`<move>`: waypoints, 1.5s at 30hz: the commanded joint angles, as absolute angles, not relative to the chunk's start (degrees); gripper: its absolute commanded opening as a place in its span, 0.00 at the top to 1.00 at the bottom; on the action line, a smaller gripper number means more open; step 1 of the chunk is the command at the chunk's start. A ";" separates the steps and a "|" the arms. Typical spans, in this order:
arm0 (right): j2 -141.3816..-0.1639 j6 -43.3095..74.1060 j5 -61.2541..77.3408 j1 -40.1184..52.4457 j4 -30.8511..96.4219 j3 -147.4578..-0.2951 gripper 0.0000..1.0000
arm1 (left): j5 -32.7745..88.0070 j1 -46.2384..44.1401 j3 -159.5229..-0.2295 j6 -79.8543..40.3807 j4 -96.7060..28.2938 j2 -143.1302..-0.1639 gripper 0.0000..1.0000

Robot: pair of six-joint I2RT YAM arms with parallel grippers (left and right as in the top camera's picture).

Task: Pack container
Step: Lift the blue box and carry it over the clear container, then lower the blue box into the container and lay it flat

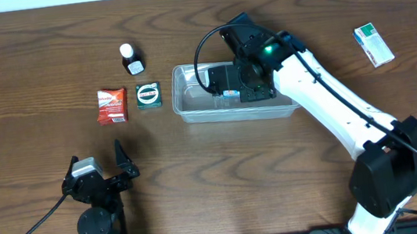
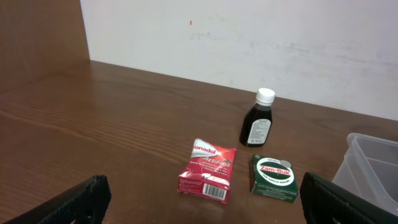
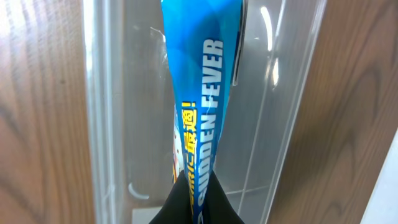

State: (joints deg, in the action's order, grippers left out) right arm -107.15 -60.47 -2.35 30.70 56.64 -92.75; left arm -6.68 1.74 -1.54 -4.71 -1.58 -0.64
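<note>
The clear plastic container (image 1: 192, 107) sits mid-table; it also shows in the right wrist view (image 3: 99, 124) and at the edge of the left wrist view (image 2: 373, 162). My right gripper (image 3: 198, 196) is shut on a blue packet (image 3: 199, 99) printed "SUDDEN FEVER" and holds it over the inside of the container (image 1: 230, 89). My left gripper (image 2: 199, 199) is open and empty near the table's front left (image 1: 99, 177). A red packet (image 1: 111, 105), a green Zam-Buk box (image 1: 148, 95) and a dark bottle with a white cap (image 1: 132, 59) lie left of the container.
A green and white box (image 1: 373, 43) lies at the far right of the wooden table. The red packet (image 2: 207, 170), green box (image 2: 273, 177) and bottle (image 2: 258, 121) lie ahead of the left gripper. A white wall stands behind the table.
</note>
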 commanded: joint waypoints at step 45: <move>-108.22 -55.02 -4.08 27.94 47.22 -83.48 0.60 | -7.99 1.98 -0.23 -5.02 -3.55 -0.60 0.02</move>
